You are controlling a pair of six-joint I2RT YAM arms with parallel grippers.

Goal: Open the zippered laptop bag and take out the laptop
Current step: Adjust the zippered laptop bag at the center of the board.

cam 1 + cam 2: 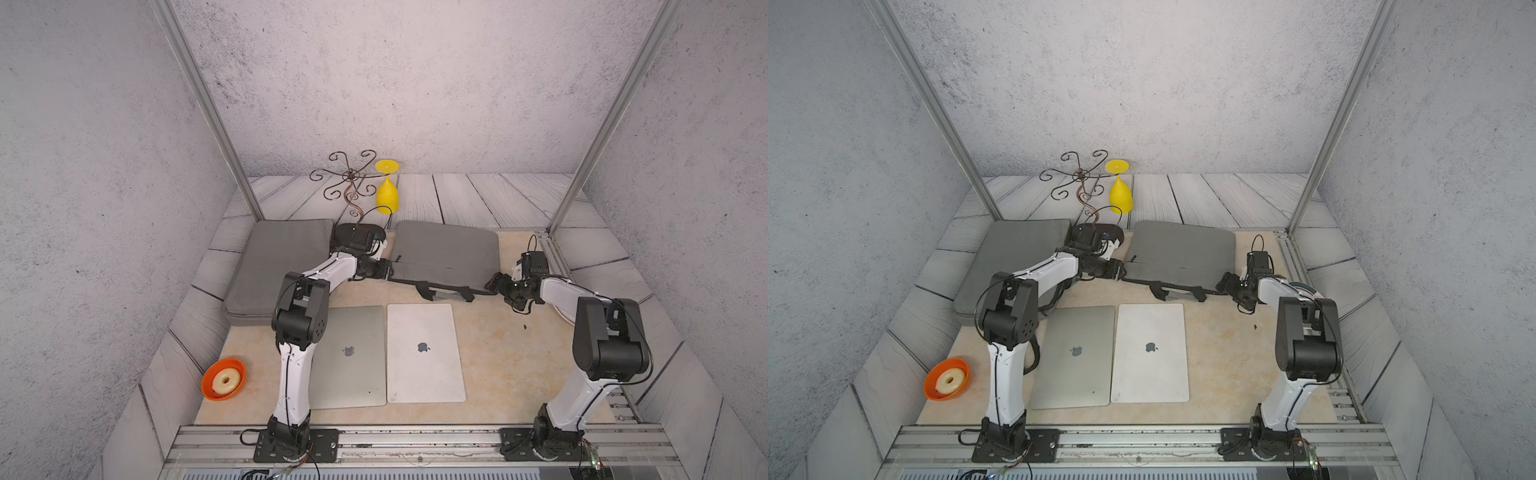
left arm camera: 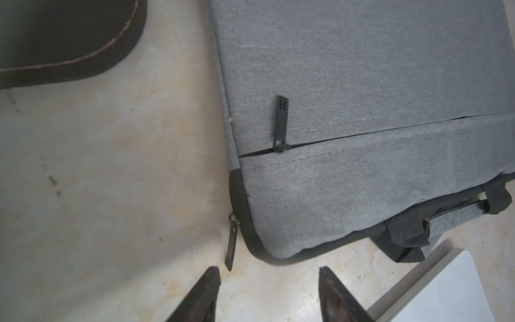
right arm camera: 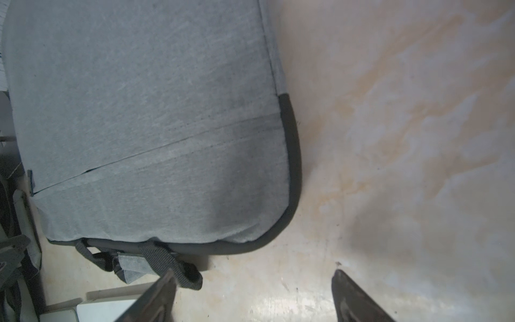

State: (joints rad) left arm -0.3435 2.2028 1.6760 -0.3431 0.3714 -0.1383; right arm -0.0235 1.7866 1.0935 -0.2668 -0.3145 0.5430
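Could miss the thin zipper pull [image 2: 231, 245], nip fabric and drag the laptop bag [image 1: 446, 249], flat on the far surface [image 1: 498, 353], with left jaws and right jaws open, empty, at its near corners.

Soft, even light, faint shadows; crisp top views, hazier wrist views with dim corners.

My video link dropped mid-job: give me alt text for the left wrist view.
The left tool is open and empty, its tips just short of the grey laptop bag's corner, where the main zipper pull lies beside the dark edge. A second zipper pull lies on the bag's face; a white laptop's corner shows nearby.
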